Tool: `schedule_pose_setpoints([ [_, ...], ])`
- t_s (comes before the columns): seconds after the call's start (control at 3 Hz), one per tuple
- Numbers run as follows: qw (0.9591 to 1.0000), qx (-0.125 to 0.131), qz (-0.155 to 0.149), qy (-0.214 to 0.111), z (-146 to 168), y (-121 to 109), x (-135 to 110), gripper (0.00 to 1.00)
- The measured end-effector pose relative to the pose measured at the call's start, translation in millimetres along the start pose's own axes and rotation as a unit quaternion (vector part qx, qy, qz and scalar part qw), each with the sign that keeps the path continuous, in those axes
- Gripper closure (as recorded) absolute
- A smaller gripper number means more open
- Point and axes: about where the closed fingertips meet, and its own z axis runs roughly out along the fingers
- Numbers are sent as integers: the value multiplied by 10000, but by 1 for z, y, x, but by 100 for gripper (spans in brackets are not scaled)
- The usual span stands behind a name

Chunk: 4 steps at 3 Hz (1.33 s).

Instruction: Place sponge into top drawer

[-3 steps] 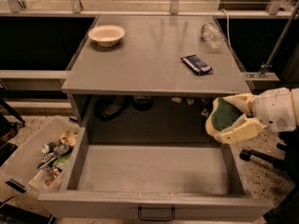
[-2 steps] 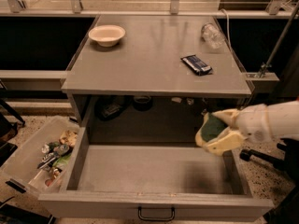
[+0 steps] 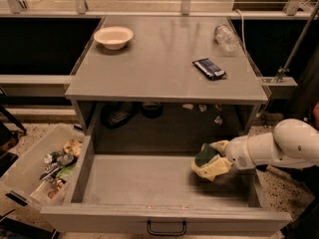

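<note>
Camera view: the gripper [image 3: 206, 160], clamped around the sponge [image 3: 203, 155], hangs over the open drawer [image 3: 139, 183] floor beneath it; the counter [image 3: 159, 63] lies above and behind.

No readable text or labels anywhere.

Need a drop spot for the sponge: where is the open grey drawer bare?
The wide, shallow grey top drawer is bare from its left wall past the middle. Its right end is crowded: the pale two-finger gripper hangs there, shut on the green-and-yellow sponge.
</note>
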Motion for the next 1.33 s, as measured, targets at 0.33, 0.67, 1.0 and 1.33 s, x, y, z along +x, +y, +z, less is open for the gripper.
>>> schedule_pose_setpoints([
  [0.33,10000,-1,0,0,0,0,0,100],
  [0.67,10000,-1,0,0,0,0,0,81],
  [1.0,10000,-1,0,0,0,0,0,58],
  [1.33,10000,-1,0,0,0,0,0,35],
])
